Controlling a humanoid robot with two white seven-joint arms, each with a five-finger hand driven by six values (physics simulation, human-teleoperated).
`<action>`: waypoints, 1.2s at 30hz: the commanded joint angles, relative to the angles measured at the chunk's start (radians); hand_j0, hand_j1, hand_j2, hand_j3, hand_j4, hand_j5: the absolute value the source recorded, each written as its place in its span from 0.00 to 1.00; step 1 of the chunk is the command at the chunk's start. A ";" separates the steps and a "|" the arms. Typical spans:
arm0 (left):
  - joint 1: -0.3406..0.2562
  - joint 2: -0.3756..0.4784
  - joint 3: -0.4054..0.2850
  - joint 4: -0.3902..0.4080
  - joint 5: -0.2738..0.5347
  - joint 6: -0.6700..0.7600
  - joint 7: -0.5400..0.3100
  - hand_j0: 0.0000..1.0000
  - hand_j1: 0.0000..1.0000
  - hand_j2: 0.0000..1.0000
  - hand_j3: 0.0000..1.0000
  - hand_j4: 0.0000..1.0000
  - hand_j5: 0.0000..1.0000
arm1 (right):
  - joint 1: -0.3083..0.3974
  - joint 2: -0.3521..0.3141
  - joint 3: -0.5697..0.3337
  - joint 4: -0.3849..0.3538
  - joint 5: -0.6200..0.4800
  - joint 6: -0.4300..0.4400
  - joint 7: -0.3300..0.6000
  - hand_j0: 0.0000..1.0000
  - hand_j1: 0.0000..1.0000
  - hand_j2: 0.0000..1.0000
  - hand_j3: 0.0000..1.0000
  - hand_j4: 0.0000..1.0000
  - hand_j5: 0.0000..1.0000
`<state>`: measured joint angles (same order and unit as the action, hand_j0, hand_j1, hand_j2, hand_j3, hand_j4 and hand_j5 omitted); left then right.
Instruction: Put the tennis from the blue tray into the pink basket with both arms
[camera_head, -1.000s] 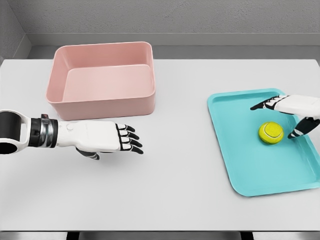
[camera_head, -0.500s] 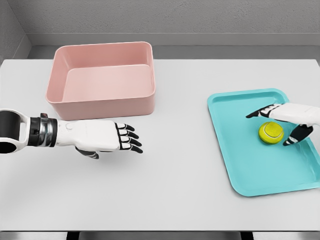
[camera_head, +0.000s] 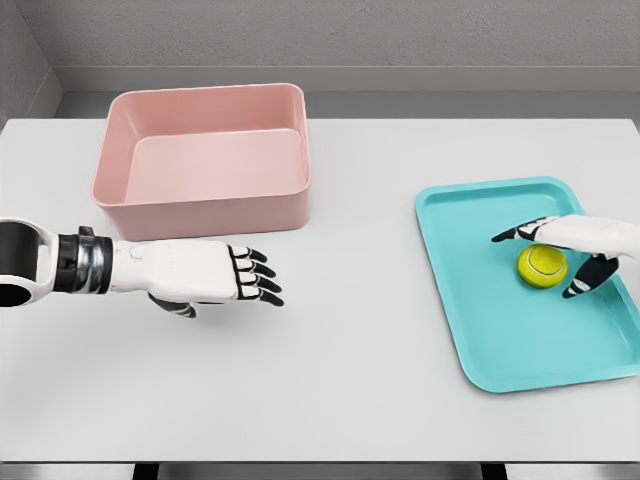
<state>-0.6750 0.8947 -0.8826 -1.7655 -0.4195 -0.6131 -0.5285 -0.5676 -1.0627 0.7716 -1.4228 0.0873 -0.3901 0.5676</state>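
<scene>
A yellow tennis ball (camera_head: 541, 265) lies on the blue tray (camera_head: 500, 330) at the table's right. My right hand (camera_head: 540, 262) reaches in from the right edge and hovers right over the ball, fingers spread on its far side and thumb on its near side, open around it without closing. The pink basket (camera_head: 205, 160) stands empty at the back left. My left hand (camera_head: 250, 277) hangs open above the table in front of the basket, fingers pointing right.
The white table (camera_head: 360, 300) carries the basket and tray, with a wide gap between them. A grey wall runs behind the table's far edge.
My right hand has come down and moved left over the ball, its fingers now straddling it. The left hand has barely shifted.
</scene>
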 joint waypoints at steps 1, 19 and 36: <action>0.000 0.003 0.001 0.000 0.005 0.002 0.001 1.00 1.00 1.00 1.00 1.00 1.00 | 0.000 0.007 0.001 0.005 0.000 0.007 0.000 0.98 0.98 0.98 0.98 0.98 0.98; -0.008 0.001 0.001 0.000 0.005 0.002 0.001 1.00 1.00 1.00 1.00 1.00 1.00 | -0.003 0.017 0.001 0.019 0.019 0.003 0.011 0.78 0.78 0.78 0.78 0.78 0.78; -0.017 0.001 0.001 0.000 0.005 0.002 0.001 1.00 1.00 1.00 1.00 1.00 1.00 | -0.006 0.015 -0.003 0.015 0.019 -0.012 0.008 0.57 0.57 0.57 0.57 0.57 0.57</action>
<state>-0.6934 0.8953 -0.8825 -1.7655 -0.4194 -0.6130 -0.5284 -0.5752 -1.0461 0.7712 -1.4063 0.1106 -0.4013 0.5769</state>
